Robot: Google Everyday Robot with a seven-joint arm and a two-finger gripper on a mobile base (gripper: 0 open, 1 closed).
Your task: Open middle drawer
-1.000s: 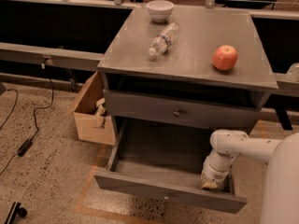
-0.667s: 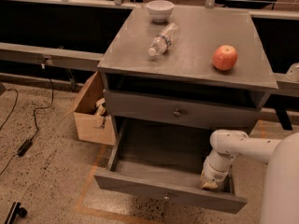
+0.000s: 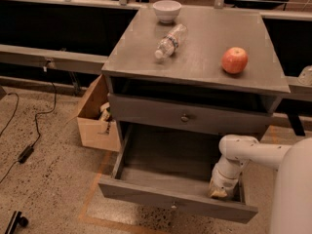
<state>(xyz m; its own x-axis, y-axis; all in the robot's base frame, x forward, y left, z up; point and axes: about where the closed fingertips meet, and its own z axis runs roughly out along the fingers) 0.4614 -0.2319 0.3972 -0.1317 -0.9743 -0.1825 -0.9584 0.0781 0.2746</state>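
Observation:
The middle drawer point(image 3: 141, 193) of the grey cabinet is pulled far out, and its inside is bare. Its small round knob point(image 3: 173, 206) sits at the centre of the flat front. The taller-fronted drawer point(image 3: 146, 112) above it is closed, with its knob point(image 3: 185, 117) at the centre. The lowest drawer is hidden under the pulled-out one. My gripper point(image 3: 219, 193) points down inside the middle drawer at its front right corner, just behind the drawer front. My white arm point(image 3: 253, 152) reaches in from the right.
On the cabinet top point(image 3: 204, 67) lie a clear plastic bottle point(image 3: 170, 41), a red apple point(image 3: 234, 60) and a white bowl point(image 3: 166, 10). An open cardboard box point(image 3: 95, 121) stands on the floor left of the cabinet. A black cable point(image 3: 29, 145) runs across the floor at the left.

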